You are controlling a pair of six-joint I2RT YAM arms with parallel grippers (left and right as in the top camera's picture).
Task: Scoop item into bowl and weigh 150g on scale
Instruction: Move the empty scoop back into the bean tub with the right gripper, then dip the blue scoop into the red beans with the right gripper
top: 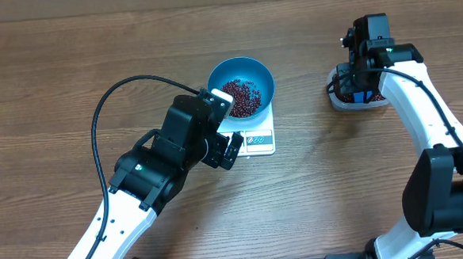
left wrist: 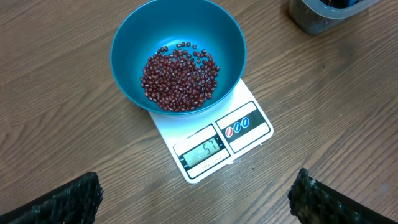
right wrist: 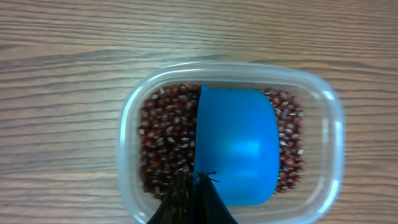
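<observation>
Right pincer [right wrist: 194, 190] pinches the blue scoop [right wrist: 239, 149], hiding some beans [right wrist: 165, 140]; left pincer [left wrist: 196, 199] spread wide.

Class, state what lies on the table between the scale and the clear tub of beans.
Nothing: in the overhead view only bare table separates the scale from the tub.
</observation>
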